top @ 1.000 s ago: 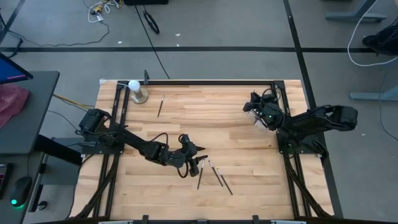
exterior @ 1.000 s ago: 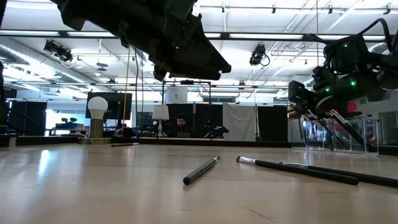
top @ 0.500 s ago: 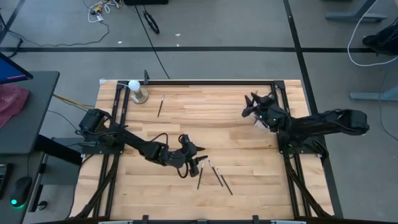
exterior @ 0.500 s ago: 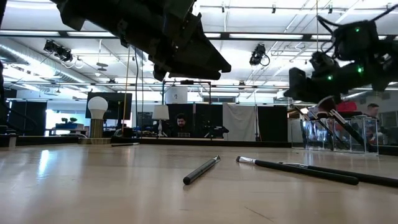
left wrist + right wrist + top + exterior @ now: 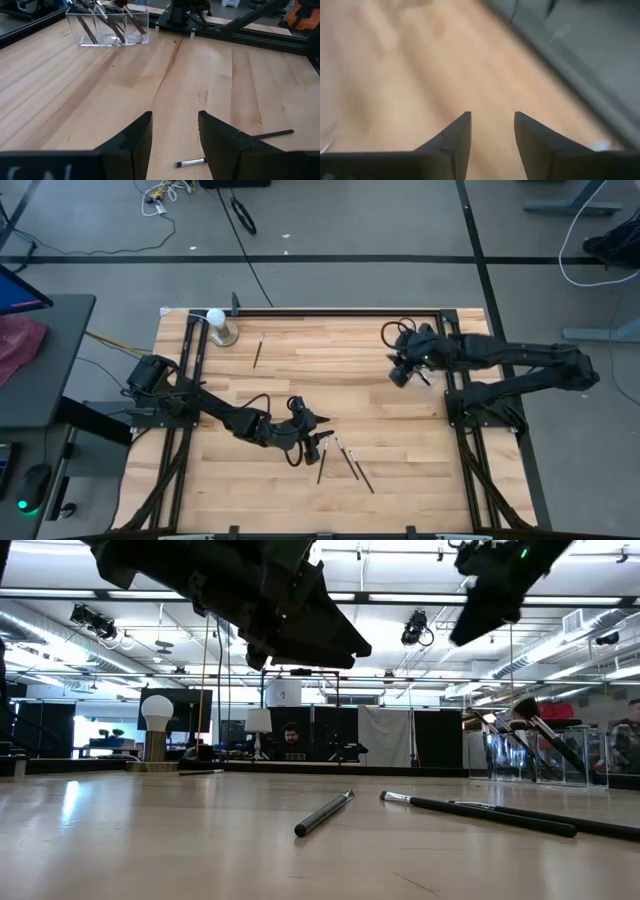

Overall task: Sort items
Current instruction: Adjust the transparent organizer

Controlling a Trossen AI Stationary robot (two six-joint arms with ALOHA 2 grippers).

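Three dark brushes (image 5: 345, 460) lie flat on the wooden table near its near edge. They also show in the low view (image 5: 325, 812) (image 5: 478, 812). My left gripper (image 5: 318, 438) hovers open just left of them; one pale-tipped brush (image 5: 191, 162) lies below its fingers (image 5: 175, 120). Another brush (image 5: 257, 350) lies alone toward the far left. Several brushes stand leaning in a clear box (image 5: 107, 27) (image 5: 540, 752) at the right side. My right gripper (image 5: 398, 373) (image 5: 482, 600) is open and empty, raised high beside that box, over bare wood (image 5: 492, 117).
A white ball on a metallic base (image 5: 218, 327) (image 5: 156, 725) stands at the far left corner. Black frame rails (image 5: 470, 420) run along the table's left and right sides. Bare wood (image 5: 330, 370) lies between the two grippers. A person (image 5: 291, 740) sits in the room beyond.
My right gripper has risen well above the clear box and swung toward the table's near edge, its arm stretching out along the far right side. My left gripper and the brushes on the table have stayed where they were.
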